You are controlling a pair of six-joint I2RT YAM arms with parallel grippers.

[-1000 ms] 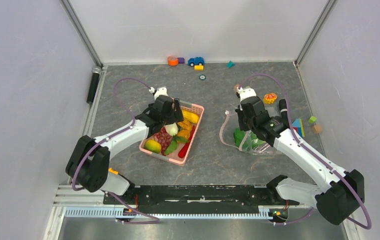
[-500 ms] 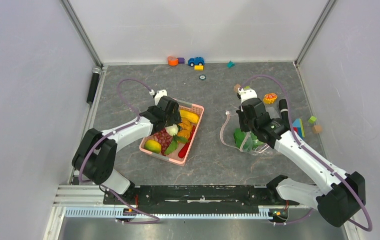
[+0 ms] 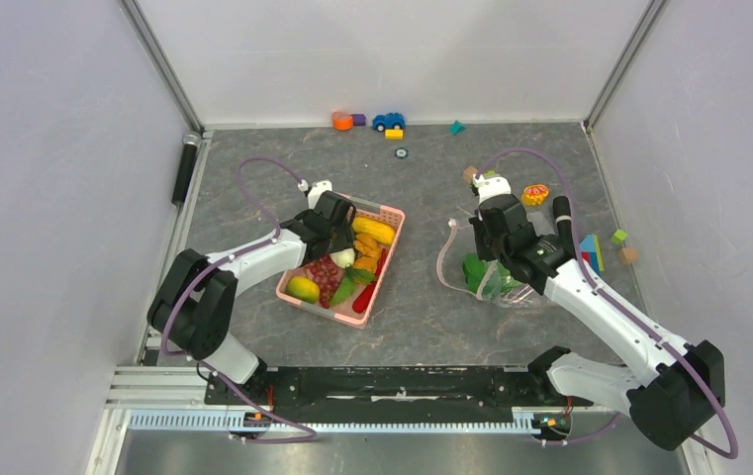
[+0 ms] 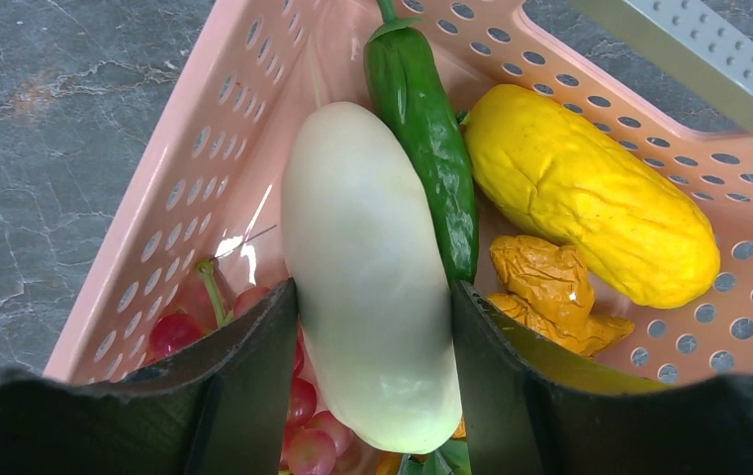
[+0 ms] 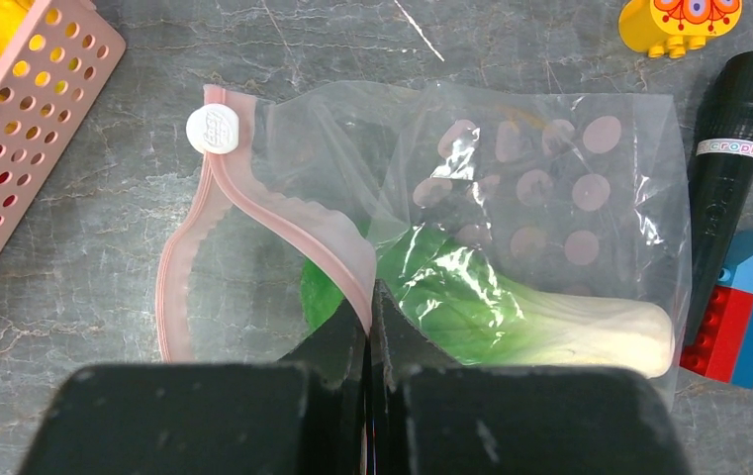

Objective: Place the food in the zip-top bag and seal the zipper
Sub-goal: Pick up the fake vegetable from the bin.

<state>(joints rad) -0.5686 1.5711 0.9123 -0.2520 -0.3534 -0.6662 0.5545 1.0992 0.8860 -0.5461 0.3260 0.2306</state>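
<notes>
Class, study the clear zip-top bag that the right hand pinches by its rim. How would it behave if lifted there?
Probably floppy: the zip-top bag is creased and its zipper strip curves in waves. Lifted by the right hand, it would likely sag toward the bok choy inside, the only visible weight.

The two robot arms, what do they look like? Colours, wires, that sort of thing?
Both the left arm and the right arm have smooth white tube-like links between chunky black joints and bases. A thin purple cable loops along each. The left gripper and right gripper each have two flat matte-black fingers; no markings are readable.
</notes>
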